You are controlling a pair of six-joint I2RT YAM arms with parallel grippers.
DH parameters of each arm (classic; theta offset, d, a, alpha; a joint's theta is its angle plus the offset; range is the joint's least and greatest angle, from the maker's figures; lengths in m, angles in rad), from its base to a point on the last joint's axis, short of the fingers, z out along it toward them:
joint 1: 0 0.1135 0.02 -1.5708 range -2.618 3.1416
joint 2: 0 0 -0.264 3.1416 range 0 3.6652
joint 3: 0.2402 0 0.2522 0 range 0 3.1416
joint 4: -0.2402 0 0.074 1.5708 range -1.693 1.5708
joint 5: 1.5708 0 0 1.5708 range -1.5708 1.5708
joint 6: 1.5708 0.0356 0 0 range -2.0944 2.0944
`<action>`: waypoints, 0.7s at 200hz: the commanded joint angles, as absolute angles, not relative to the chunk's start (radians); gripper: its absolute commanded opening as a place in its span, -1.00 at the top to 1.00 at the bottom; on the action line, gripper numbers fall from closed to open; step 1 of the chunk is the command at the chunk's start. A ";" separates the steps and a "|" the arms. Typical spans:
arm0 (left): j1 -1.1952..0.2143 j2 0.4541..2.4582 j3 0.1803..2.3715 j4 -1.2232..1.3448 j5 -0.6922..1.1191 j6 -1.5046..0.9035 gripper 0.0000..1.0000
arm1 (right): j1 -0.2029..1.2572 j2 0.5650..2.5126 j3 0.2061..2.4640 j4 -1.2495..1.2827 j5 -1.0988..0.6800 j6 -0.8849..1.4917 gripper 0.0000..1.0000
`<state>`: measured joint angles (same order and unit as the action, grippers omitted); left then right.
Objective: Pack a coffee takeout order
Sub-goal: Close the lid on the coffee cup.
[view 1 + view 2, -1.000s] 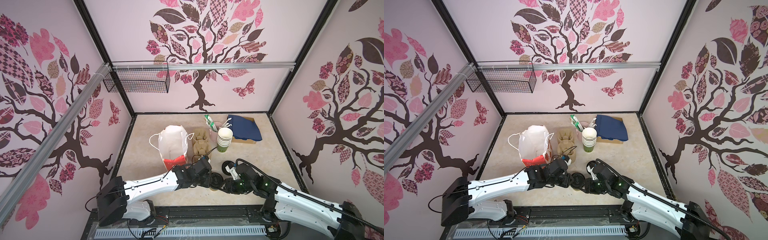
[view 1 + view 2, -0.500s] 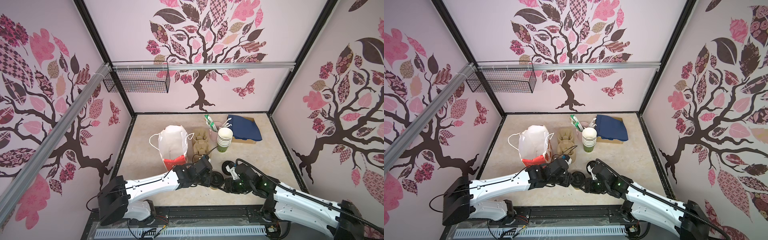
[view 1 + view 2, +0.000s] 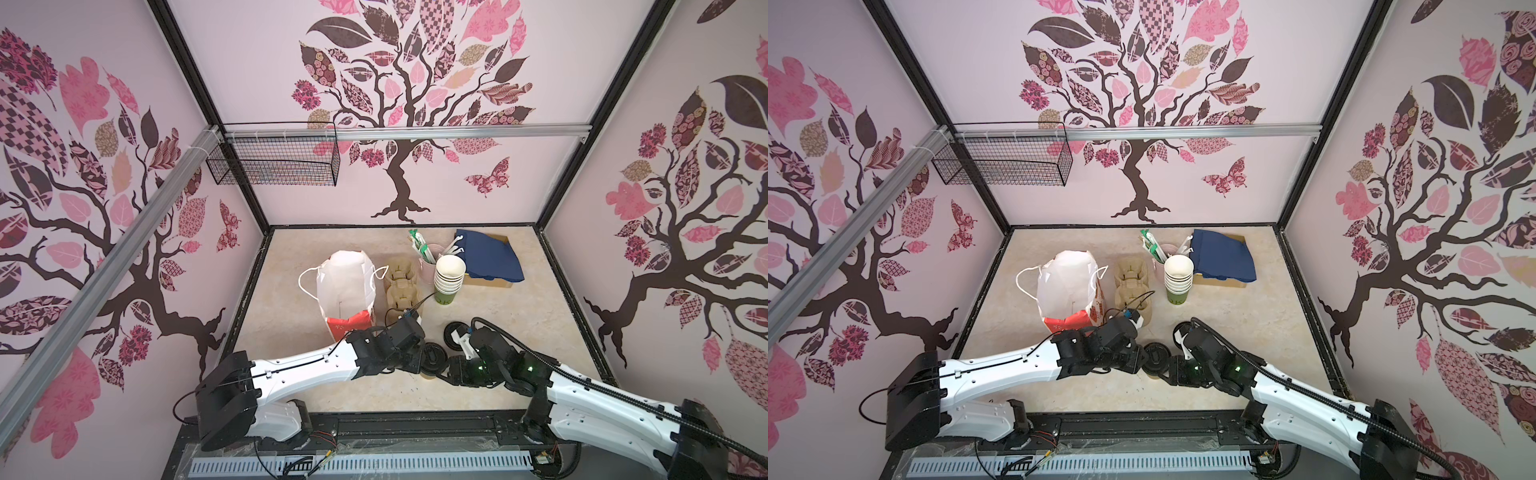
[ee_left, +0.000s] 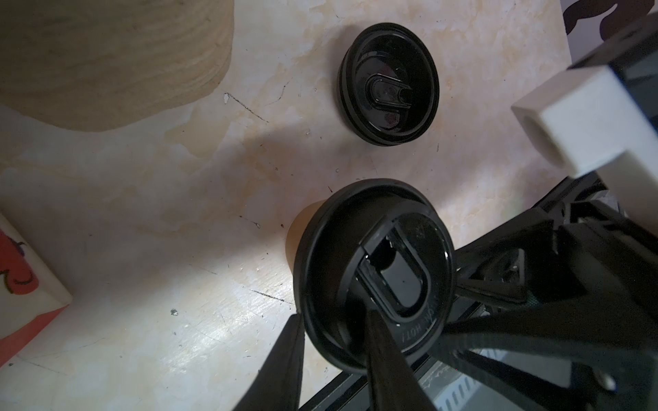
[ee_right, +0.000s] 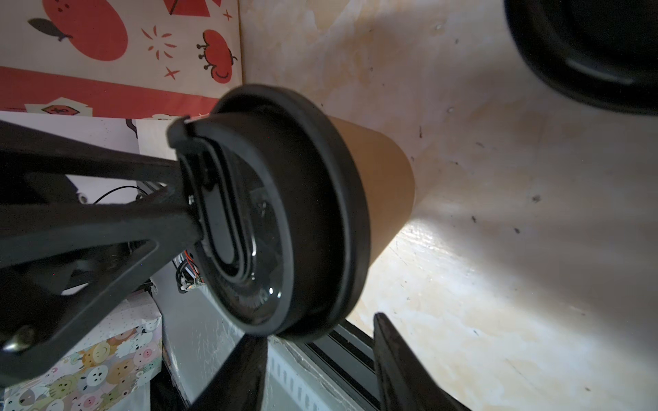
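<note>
Desk (image 3: 540, 307): walled on 3 sides, front rail (image 3: 415, 424) along near edge. Open room at its R side and front-L corner; back row crowded. Bag (image 3: 345, 282), white w/ red base, stands L of centre. Navy napkin (image 3: 490, 257) drapes a box (image 3: 486, 283) at back R. Carrier (image 3: 401, 286) sits just beside bag, w/ cup stack (image 3: 449, 278) and straw cup (image 3: 428, 266) btwn carrier and napkin. Paper cup (image 5: 377, 185) stands upright close to front rail, btwn both arms, black lid (image 4: 374, 270) on top. Spare lid (image 4: 388, 85) lies near, further back; seen whole only in L wrist view. L fingers (image 4: 283, 370) pinch black lid's rim, one outside, one on top. R fingers (image 5: 398, 373) are spread beside cup; grip cannot be told. In both top views lid nearly hides cup; wrist views add tan wall and sip tab.
</note>
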<state>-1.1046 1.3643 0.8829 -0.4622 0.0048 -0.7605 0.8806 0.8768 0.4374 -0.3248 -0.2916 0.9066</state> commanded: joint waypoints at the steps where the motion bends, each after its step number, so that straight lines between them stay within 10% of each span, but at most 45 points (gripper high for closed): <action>1: -1.108 1.399 0.897 -0.520 0.015 -0.744 0.37 | 0.874 0.924 0.417 -0.426 -0.154 0.889 0.01; 140: -1.104 1.410 0.926 -0.550 0.017 -0.709 0.38 | 0.874 0.803 0.623 -0.551 -0.058 0.858 0.03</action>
<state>-1.1038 1.3819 0.9066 -0.4763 0.0051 -0.7341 0.8799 0.8146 0.5732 -0.4984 -0.1280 0.8780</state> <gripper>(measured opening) 0.312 0.493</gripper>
